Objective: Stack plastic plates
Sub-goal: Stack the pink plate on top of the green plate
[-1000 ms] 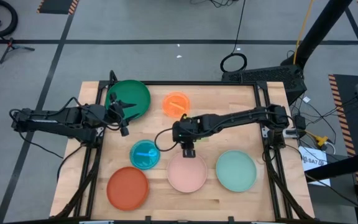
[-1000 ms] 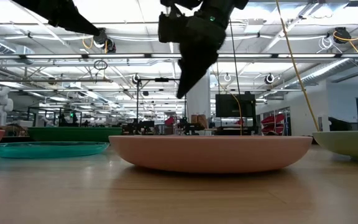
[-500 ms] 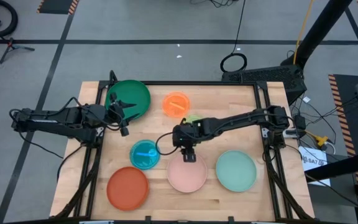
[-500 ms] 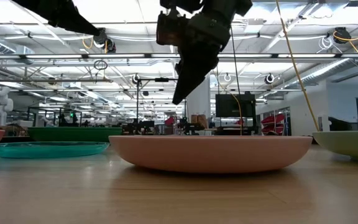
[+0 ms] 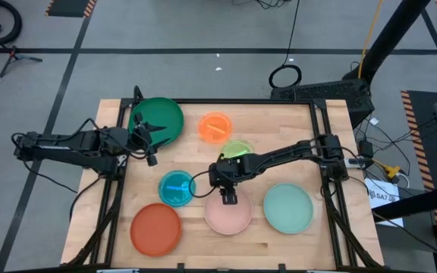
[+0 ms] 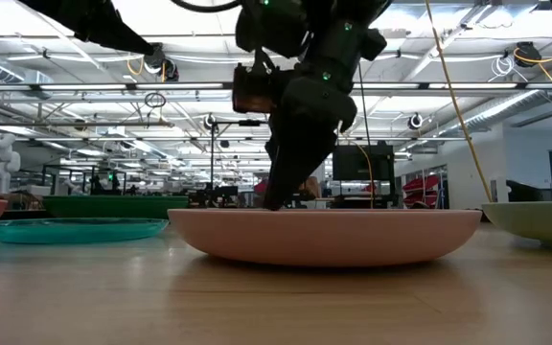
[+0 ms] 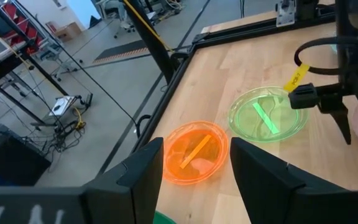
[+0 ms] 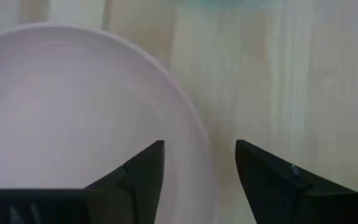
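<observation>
Seven plates lie flat on the wooden table: dark green, small orange, lime green, cyan, red-orange, pink and pale mint. My right gripper is open and low at the pink plate's far rim. One finger is over the plate's inside and the other is over the table outside it. My left gripper is open and empty, hovering by the dark green plate's right edge. My right gripper points down with the pink plate's far rim between its open fingers. In the low view its fingertip reaches down to the rim. I cannot tell whether the fingers touch the plate, which rests flat on the table.
A black frame borders the table. The orange plate and the lime plate each hold a flat stick. Bare wood lies between the far and near rows of plates and along the near edge.
My right gripper has moved toward the table's near edge and gone down, from above the lime plate to the pink plate's far rim. The lime plate now shows uncovered. No plate has moved.
</observation>
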Controlling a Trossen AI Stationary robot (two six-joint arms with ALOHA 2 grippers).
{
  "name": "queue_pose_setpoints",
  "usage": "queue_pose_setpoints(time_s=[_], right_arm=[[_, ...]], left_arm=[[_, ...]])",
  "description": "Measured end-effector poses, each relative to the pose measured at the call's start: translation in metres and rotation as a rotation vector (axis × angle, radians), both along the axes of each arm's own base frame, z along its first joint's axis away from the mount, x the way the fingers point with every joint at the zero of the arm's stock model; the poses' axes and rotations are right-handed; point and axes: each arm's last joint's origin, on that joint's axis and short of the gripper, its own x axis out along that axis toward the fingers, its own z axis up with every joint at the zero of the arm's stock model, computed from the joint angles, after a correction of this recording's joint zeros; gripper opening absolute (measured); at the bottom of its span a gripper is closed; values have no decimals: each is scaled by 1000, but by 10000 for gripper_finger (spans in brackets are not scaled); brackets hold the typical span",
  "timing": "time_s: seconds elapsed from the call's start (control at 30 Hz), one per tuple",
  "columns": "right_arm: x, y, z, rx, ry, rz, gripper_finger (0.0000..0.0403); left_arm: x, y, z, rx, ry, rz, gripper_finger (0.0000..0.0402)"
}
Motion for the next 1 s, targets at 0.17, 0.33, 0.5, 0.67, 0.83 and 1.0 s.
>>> queue_pose_setpoints(time_s=[0.17, 0.33, 0.5, 0.67, 0.83, 1.0], right_arm=[[1, -3, 1, -2, -10, -3, 180], [3, -5, -5, -2, -4, 0, 154], [7, -5, -16, 51, 3, 6, 129], [9, -9, -16, 72, -6, 4, 96], [9, -13, -16, 94, -5, 6, 34], [9, -17, -16, 118, -3, 5, 12]], left_arm=[[0, 0, 0, -1, 0, 0, 193], [0, 0, 0, 2, 2, -1, 193], [0, 0, -1, 2, 7, -1, 193], [0, 0, 0, 2, 6, -1, 193], [0, 0, 0, 2, 6, 0, 193], [0, 0, 0, 2, 6, 0, 193]])
